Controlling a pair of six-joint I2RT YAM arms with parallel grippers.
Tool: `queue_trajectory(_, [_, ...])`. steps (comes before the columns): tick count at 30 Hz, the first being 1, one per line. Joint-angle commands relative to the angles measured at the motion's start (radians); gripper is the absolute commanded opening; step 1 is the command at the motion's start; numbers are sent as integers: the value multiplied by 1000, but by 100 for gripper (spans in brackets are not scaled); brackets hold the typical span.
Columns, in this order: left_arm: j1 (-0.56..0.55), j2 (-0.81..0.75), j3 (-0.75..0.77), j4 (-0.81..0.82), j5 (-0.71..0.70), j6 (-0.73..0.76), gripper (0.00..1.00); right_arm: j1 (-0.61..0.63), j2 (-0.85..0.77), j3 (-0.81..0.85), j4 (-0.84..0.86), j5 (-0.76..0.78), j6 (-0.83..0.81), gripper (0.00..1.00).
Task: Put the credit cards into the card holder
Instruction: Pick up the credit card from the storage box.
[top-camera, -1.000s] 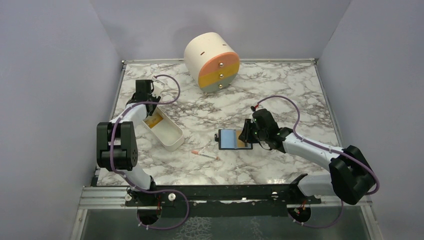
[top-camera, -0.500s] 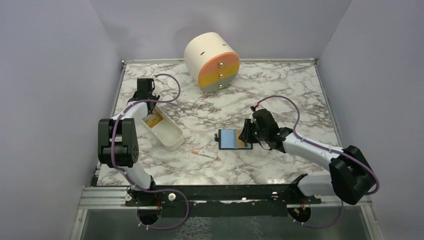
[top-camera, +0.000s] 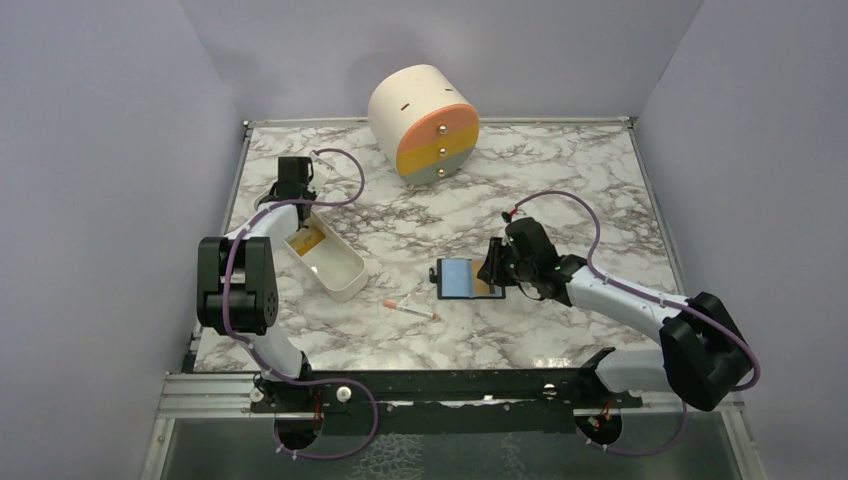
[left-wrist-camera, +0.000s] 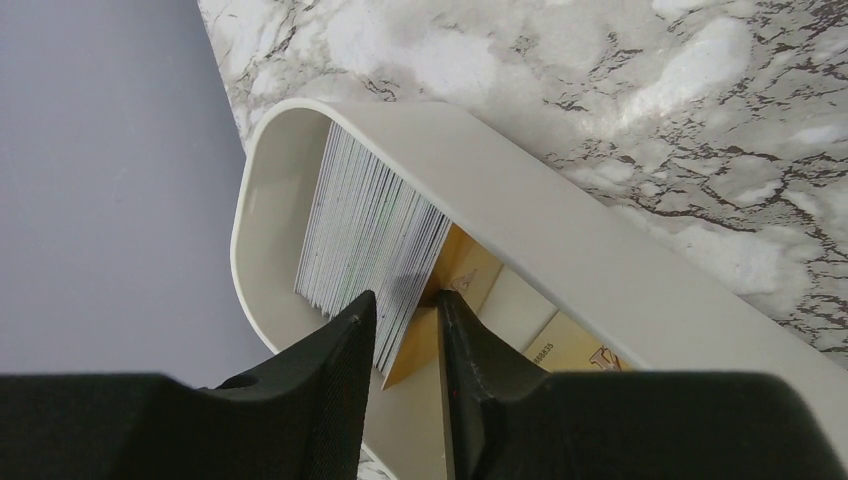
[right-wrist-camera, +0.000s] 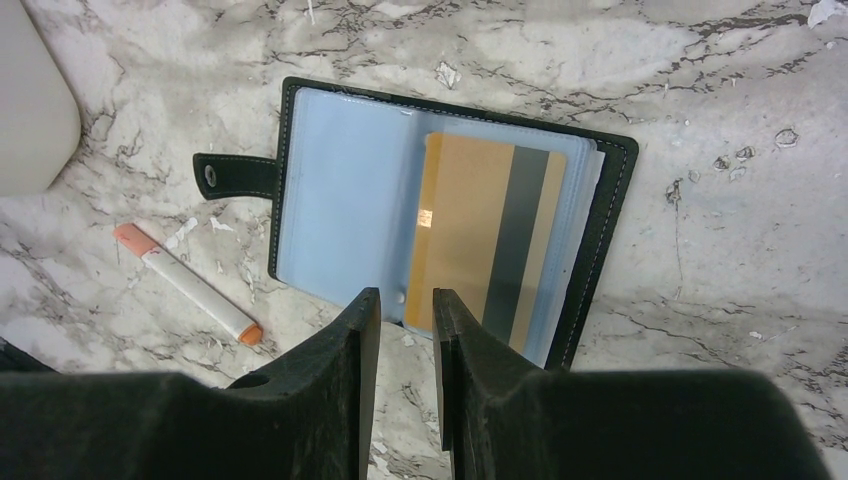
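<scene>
Flanking veined marble table (top-camera: 560, 180), lilac walls (top-camera: 100, 150); left fingers (left-wrist-camera: 340, 370) narrowly straddle credit cards (left-wrist-camera: 365, 230), right fingers (right-wrist-camera: 350, 370) slightly apart

Site: robot test cell in a lab, not a home or shop.
Evidence:
- Plain grey-lilac panels (top-camera: 100, 150) box the bench in on 3 sides (L, R, back).
- Bench top (top-camera: 570, 170) is a marble-print sheet w/ a metal edge strip.
- My L arm (top-camera: 235, 285) & R arm (top-camera: 620, 295) are bolted side by side to a rail (top-camera: 450, 388) at the near edge, w/ an aluminium frame below it.
- Purple cables (top-camera: 358, 180) run exposed along both arms.
- A few unrelated props are spread out on the top: round drawer unit (top-camera: 420, 110), white tray (top-camera: 345, 285), holder (right-wrist-camera: 612, 190), thin stick (top-camera: 410, 309).
</scene>
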Motion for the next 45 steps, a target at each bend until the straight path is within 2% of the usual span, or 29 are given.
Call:
queue_trajectory(1, [-6,-5,28,17,-48,21,29,2,-28,4,15,23,-4,27])
queue_trajectory(12, [-40,-20,31,-26,-52,24,0,2,-61,-5,0,23,-1,27])
queue_trajectory(15, [-56,-23,46,-60,-61,12,0,2,-77,-9,-2,23,3,27])
queue_trajectory(25, [-123,-73,118,-209,-63,-177,0,2,-110,-4,-29,30,1,27])
queue_trajectory(33, [-129,-192,125,-260,-78,-256,0,2,-166,1,-43,29,10,27])
queue_trajectory(38, [-129,-277,129,-265,12,-371,0,2,-195,4,-24,4,8,27])
queue_trajectory(45, [-129,-366,127,-267,356,-568,0,2,-253,7,30,-84,44,29])
